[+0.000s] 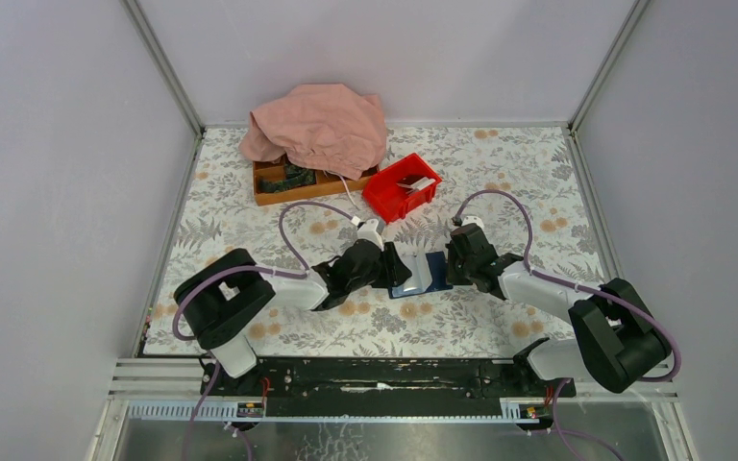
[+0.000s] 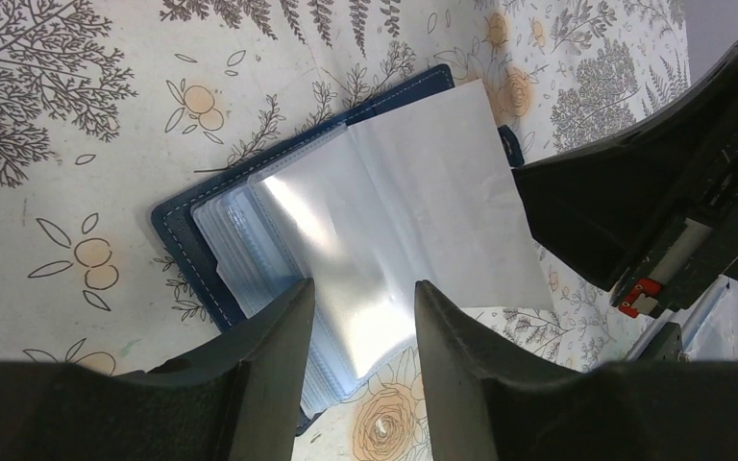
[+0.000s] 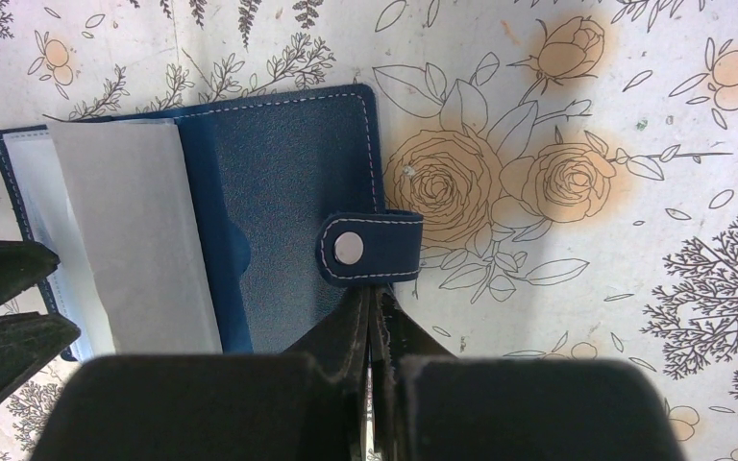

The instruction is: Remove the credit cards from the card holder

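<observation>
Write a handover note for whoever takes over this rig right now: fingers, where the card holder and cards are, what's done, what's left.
Left gripper: open, fingers either side of the holder's clear sleeves.
Right gripper: shut, tips at the cover edge by the snap tab; unclear whether it pinches the cover.
Card holder: lying open on the table between the arms.
Done: holder opened.
Left: pull the cards from the sleeves; none seen loose beside the holder.

A crumpled pink cloth slumps over a wooden tray (dark bits inside, too small to tell), with a red plastic bin just beside it on the floral tablecloth.
</observation>
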Available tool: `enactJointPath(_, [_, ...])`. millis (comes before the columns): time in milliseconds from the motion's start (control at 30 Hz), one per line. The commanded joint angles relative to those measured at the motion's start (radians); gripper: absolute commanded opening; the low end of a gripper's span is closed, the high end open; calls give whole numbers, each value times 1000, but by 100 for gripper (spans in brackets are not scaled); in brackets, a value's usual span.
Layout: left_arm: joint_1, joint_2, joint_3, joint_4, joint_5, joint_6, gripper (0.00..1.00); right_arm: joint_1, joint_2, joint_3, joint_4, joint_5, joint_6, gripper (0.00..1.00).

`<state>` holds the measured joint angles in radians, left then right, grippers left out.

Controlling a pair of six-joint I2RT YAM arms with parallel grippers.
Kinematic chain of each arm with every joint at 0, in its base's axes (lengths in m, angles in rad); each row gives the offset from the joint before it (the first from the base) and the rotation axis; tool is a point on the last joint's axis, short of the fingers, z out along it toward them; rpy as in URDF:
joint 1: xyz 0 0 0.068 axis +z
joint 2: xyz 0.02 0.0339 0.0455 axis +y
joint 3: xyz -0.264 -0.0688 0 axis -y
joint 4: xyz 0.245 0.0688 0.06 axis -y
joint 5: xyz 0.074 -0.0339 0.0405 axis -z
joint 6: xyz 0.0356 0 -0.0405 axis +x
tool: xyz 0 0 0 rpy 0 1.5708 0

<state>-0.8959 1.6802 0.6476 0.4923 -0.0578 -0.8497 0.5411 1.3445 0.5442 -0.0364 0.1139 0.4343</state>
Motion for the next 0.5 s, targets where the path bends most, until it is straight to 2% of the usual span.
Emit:
enactJointPath(0, [2, -7, 14, 39, 5, 18, 49, -2, 14, -1, 8, 15, -6, 0])
enactJointPath(467, [1, -41, -27, 24, -21, 22, 49, -2, 14, 2, 7, 15, -7, 0])
